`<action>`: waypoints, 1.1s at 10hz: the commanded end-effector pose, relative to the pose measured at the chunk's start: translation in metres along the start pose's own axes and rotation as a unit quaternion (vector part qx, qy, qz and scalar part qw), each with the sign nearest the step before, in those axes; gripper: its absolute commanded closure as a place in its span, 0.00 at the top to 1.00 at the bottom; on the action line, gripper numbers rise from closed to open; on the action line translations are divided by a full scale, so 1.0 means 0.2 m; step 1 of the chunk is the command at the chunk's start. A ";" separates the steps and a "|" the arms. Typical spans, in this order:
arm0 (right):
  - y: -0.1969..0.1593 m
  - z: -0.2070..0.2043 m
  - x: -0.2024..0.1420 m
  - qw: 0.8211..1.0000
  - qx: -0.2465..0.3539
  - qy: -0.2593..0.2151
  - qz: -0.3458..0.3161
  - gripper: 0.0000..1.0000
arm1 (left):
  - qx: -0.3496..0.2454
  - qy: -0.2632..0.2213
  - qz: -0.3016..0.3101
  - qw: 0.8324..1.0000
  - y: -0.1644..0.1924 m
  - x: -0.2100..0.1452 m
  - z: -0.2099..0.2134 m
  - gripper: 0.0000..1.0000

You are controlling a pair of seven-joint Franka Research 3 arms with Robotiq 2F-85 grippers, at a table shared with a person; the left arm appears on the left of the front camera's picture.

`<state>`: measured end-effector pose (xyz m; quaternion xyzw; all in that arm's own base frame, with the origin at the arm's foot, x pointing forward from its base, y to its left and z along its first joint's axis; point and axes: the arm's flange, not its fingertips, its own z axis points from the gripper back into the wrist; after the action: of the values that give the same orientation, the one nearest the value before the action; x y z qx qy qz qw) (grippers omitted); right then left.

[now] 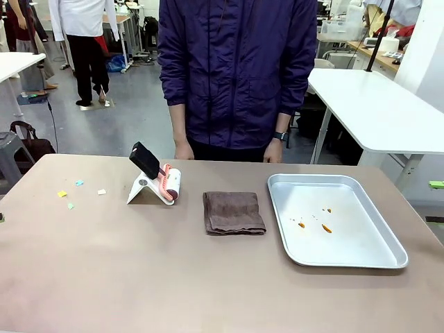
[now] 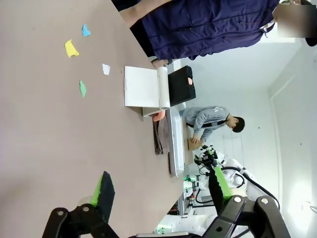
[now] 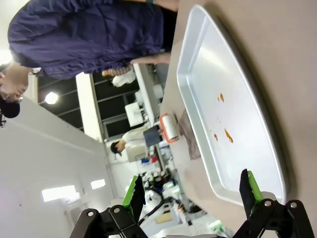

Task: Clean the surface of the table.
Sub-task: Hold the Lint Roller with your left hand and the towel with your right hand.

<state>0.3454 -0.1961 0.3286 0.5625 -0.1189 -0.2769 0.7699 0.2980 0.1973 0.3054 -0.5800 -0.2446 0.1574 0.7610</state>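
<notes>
The taupe-brown table [image 1: 125, 270] carries a few small paper scraps [image 1: 70, 192] in yellow, blue, green and white at its left. These scraps [image 2: 81, 58] also lie ahead of my left gripper [image 2: 158, 191], which hangs open above the table with nothing between its green-padded fingers. A lint roller [image 1: 164, 182] with a black handle rests on a white stand near the middle. Beside it lies a folded brown cloth [image 1: 233, 212]. My right gripper [image 3: 190, 191] stands open and empty, near the silver tray [image 3: 198, 74].
The metal tray [image 1: 347, 260] at the right holds a few orange-brown stains [image 1: 313, 224]. A person in a dark blue jacket [image 1: 236, 69] stands at the far edge, hands down at the table's rim. White tables stand behind.
</notes>
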 end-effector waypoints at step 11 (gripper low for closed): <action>1.02 -1.50 -1.01 0.918 -0.247 0.079 0.299 1.00 | 0.291 0.176 -0.163 0.926 -1.21 0.07 -1.13 1.00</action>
<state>0.3750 0.1898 0.4481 0.3441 -0.1528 -0.0181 0.9262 0.4080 -0.0448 0.4921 -0.3326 -0.1501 -0.0100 0.9310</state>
